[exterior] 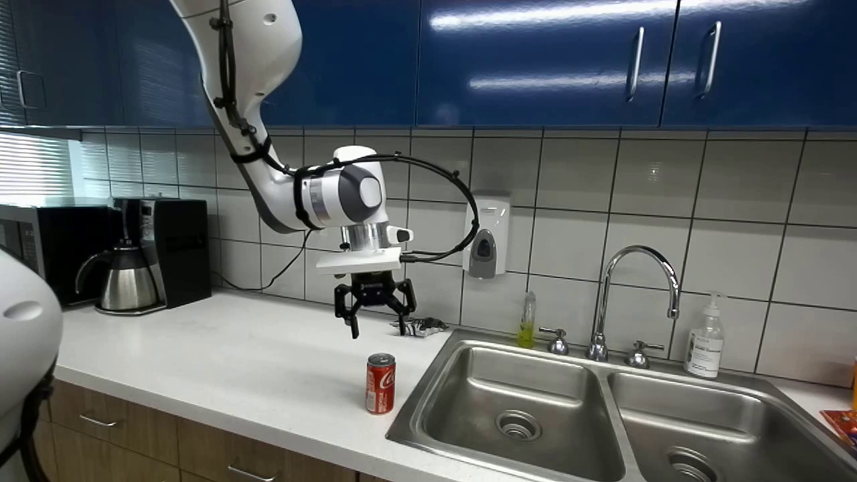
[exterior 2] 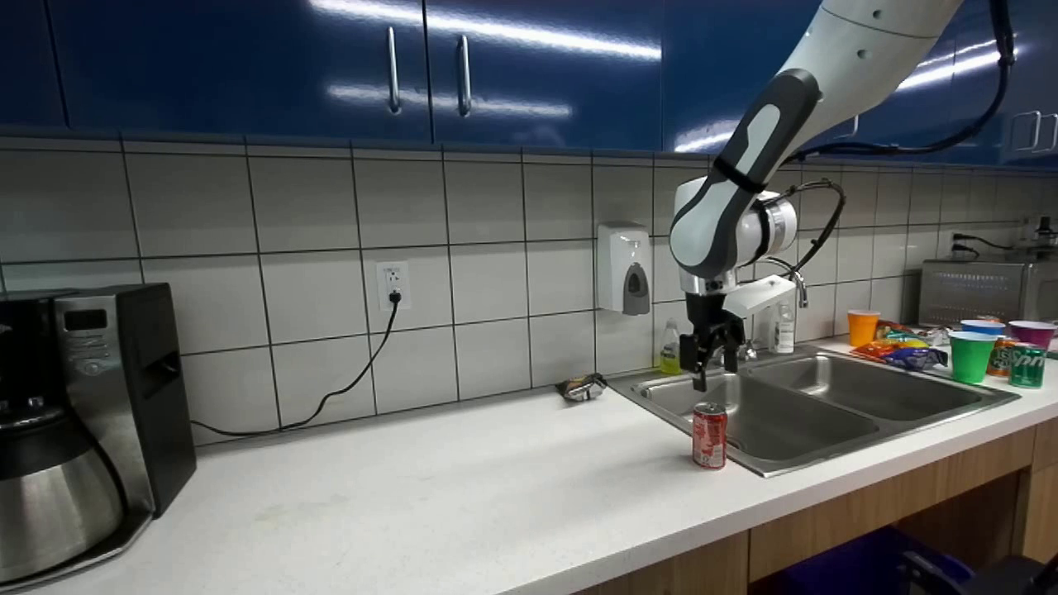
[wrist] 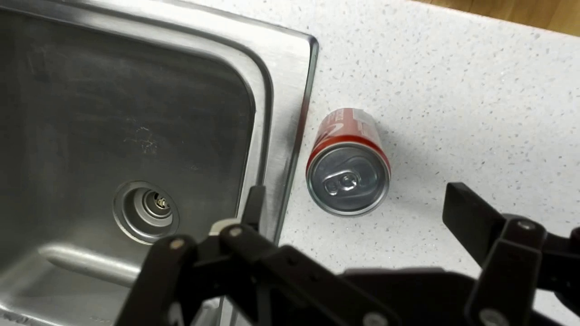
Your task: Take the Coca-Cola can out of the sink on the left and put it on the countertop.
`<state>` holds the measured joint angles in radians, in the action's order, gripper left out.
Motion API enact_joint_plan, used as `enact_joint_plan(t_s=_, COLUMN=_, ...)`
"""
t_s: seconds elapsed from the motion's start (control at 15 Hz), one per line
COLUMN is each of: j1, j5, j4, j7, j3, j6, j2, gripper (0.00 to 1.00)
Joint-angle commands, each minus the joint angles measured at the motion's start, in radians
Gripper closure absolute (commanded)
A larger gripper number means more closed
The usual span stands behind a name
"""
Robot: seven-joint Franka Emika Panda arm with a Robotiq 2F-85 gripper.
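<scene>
The red Coca-Cola can (exterior: 380,383) stands upright on the white countertop (exterior: 254,361), just beside the rim of the steel sink (exterior: 416,407). The can also shows in an exterior view (exterior 2: 709,436) and, from above with its tab visible, in the wrist view (wrist: 349,174). My gripper (exterior: 379,333) is open and empty, above the can and apart from it. In the wrist view the fingers (wrist: 355,194) are spread wide, one over the sink rim and one over the countertop. The left basin holds only its drain (exterior: 518,425) as far as I see.
A crumpled wrapper (exterior: 423,327) lies behind the can near the wall. The faucet (exterior: 602,301), a dish soap bottle (exterior: 527,323) and a pump bottle (exterior: 705,345) stand behind the sink. A coffee maker (exterior: 177,251) is far along the counter. Cups (exterior 2: 970,357) and cans (exterior 2: 1027,365) stand beyond the sink.
</scene>
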<state>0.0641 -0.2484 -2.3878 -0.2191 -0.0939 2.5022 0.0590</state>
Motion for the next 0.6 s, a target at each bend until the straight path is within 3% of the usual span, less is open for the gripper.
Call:
enact_joint_plan(t_s=0.0, j1=0.009, j5=-0.004, j4=-0.054, j7=-0.033, j3=0.003, j6=-0.048, j2=-0.094, gripper=0.00)
enact_joint_plan(t_s=0.53, j1=0.005, j5=0.001, j4=-0.051, j7=-0.016, j3=0.005, j6=-0.061, j2=-0.098, gripper=0.00)
